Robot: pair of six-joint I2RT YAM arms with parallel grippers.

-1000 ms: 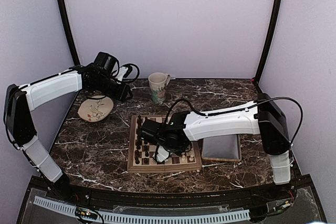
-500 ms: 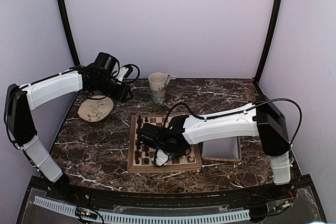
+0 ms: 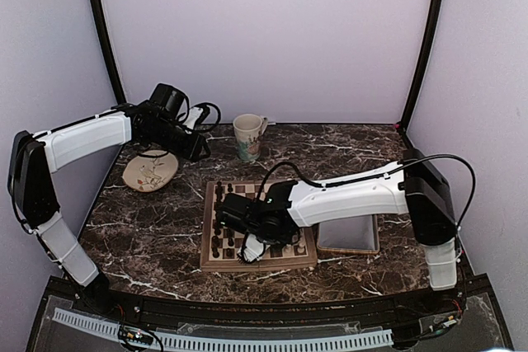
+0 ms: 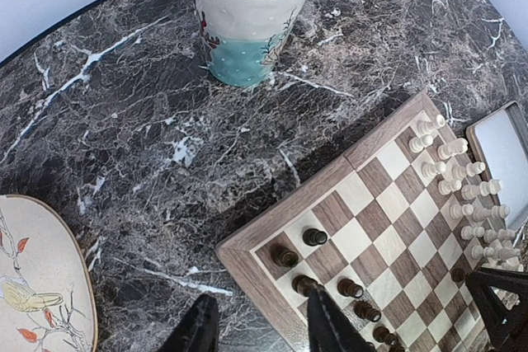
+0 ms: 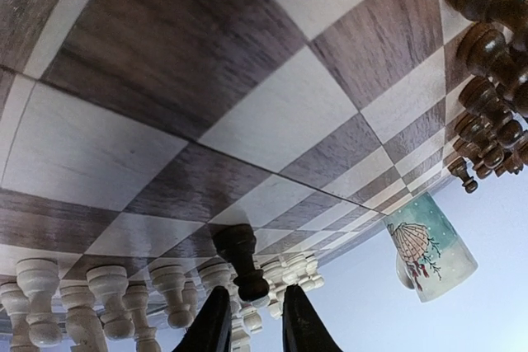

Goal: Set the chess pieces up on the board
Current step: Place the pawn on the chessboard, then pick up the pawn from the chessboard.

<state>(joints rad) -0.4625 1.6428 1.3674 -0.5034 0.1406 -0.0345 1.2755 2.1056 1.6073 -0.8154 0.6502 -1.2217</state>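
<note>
So the dark marble table [image 3: 148, 228] took up most of my overhead feed. The left arm [image 3: 82, 139] was stretched up and across the far left corner, and the right arm [image 3: 355, 195] was reaching left, low over the board [image 3: 272, 265]. The board sat roughly mid-table. A shiny metal tray [image 3: 346, 235] was just beside its right edge, a painted plate [image 3: 150, 171] sat off at the far left, and a mug [image 3: 248, 137] stood behind the board.

The left gripper [image 4: 264, 331] hung above the table near the board's far left corner. Its fingers were apart with nothing between them, so it was open and empty.

The right gripper [image 5: 256, 323] was down at the board. Its fingertips sat on either side of one dark piece [image 5: 241, 261], which stood upright on its square. I could see a sliver of gap on each side, so the jaws were parted around it and not pinching it.

The dark chess pieces [image 4: 314, 237] were bunched along the left edge of the board, in the first couple of columns. The cream-white chessmen [image 4: 462, 195] lined the opposite edge, next to the tray. That lone dark piece stood right in front of the white row.
</note>
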